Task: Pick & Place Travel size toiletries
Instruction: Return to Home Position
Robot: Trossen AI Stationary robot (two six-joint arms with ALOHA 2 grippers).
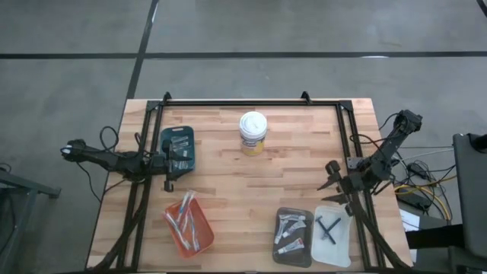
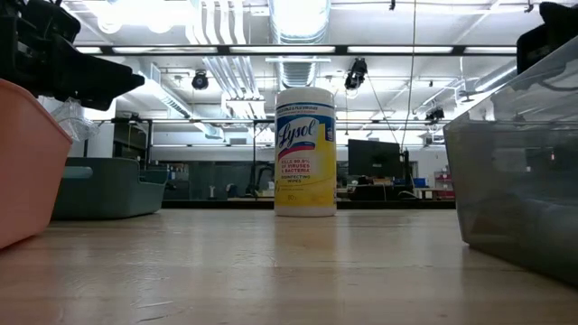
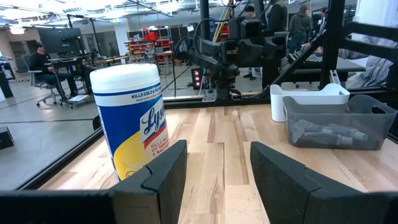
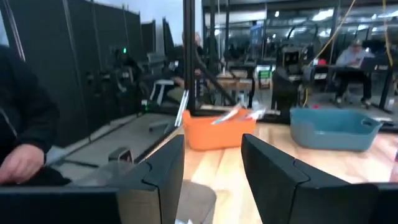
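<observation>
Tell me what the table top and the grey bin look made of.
Table top: wood, in pale glued strips with visible grain. It has a light sheen, so it is probably sealed.
Grey bin: smoky translucent plastic, smooth and glossy, likely rigid. The tubes inside show through its wall.

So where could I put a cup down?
The table's middle is bare, between the white-lidded tub, orange bin and grey bin; so is the stretch right of the tub. Crowded: grey and white bin side by side near the right gripper, and the teal bin by the left gripper.
</observation>
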